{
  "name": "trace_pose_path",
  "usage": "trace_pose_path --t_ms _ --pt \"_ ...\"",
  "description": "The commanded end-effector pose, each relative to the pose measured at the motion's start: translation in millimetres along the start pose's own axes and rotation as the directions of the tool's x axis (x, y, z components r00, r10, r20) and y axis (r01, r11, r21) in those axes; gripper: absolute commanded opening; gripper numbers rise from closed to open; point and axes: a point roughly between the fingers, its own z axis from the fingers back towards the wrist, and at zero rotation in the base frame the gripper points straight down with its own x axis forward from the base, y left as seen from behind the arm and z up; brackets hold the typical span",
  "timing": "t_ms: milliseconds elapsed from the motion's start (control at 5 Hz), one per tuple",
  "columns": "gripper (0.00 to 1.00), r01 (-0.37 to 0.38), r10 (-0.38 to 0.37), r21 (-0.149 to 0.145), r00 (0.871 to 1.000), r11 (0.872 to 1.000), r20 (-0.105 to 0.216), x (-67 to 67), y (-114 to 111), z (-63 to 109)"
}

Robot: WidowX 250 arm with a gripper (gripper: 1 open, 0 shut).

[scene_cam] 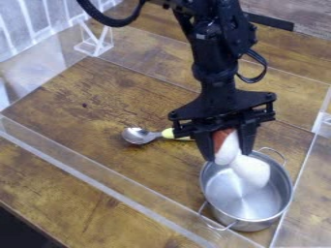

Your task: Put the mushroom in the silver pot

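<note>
My gripper (224, 139) points steeply down and is shut on the mushroom (241, 165), pinching it near its reddish-brown cap. The thick white stem slants down to the right, with its end inside the rim of the silver pot (256, 205). That pot is a small shiny steel one with thin loop handles, standing at the front right of the wooden table. The black arm rises from the gripper toward the top of the picture.
A metal spoon (139, 136) with a yellow-green handle lies on the wood just left of the gripper. Low clear acrylic walls (116, 189) fence the work area. A clear plastic stand (93, 39) sits at the back left.
</note>
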Motion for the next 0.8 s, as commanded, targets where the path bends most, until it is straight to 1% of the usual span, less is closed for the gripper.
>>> trace_pose_path --t_ms 0,200,600 --pt "0.00 0.021 -0.020 -0.044 0.999 0.999 0.043 12.0 -10.8 11.0" --pt "0.00 0.033 -0.032 -0.039 0.999 0.999 0.043 17.7 -9.6 5.5" --pt "0.00 0.022 -0.021 -0.034 0.999 0.999 0.050 26.4 -0.5 9.9"
